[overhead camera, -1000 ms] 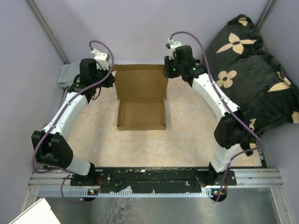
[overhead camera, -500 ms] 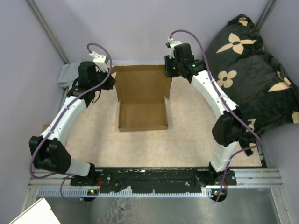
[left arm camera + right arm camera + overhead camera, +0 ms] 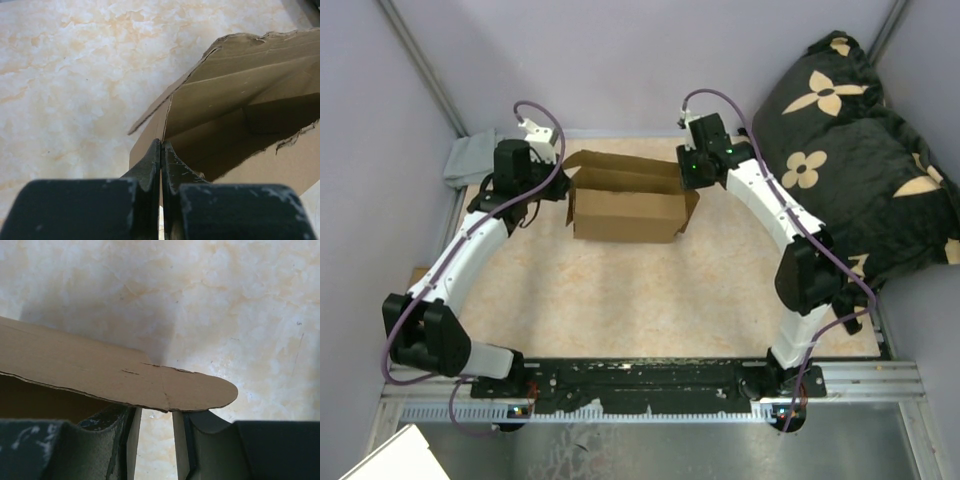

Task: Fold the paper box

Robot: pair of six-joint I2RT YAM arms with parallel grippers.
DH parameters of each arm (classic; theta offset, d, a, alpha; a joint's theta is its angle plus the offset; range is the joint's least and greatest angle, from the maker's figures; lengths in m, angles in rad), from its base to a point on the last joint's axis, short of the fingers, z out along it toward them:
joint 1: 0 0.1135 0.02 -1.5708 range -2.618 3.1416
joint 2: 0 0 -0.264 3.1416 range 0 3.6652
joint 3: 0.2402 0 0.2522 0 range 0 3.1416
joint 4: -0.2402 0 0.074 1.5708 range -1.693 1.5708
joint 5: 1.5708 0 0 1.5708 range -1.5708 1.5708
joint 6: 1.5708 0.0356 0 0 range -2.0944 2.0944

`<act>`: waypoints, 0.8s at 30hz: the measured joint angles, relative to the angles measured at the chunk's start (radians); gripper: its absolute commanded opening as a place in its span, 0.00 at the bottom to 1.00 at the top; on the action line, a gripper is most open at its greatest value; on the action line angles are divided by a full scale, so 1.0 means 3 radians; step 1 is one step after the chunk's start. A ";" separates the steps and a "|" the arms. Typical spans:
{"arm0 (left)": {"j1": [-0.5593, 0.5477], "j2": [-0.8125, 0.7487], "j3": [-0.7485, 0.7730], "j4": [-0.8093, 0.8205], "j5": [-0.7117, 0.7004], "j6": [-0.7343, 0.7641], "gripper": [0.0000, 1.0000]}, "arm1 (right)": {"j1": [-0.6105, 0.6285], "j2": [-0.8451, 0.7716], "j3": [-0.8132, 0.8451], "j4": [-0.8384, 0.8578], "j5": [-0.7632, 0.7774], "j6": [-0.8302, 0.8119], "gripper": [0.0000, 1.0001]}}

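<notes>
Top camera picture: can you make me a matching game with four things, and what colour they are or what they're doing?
Things:
1. box
2. cloth
3. cushion
4. left gripper

Colour or state:
A. grey
B. pinched shut on a flap
C. black with tan flowers
D. brown

Pairs: 1-D, 2-A, 3-C, 4-B

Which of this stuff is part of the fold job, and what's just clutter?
Job: box, left gripper, right gripper.
Lying about: grey cloth, patterned cushion, white sheet.
</notes>
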 measured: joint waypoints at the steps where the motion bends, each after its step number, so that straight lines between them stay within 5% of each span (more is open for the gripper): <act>1: 0.0000 -0.0019 -0.0011 -0.0001 0.0001 0.0000 0.00 | 0.0001 -0.0006 -0.0004 0.0001 0.0013 0.0010 0.31; 24: -0.0015 -0.0240 0.0048 0.0145 0.0055 -0.0127 0.00 | 0.0003 -0.0387 -0.0010 -0.0005 0.0048 0.0018 0.33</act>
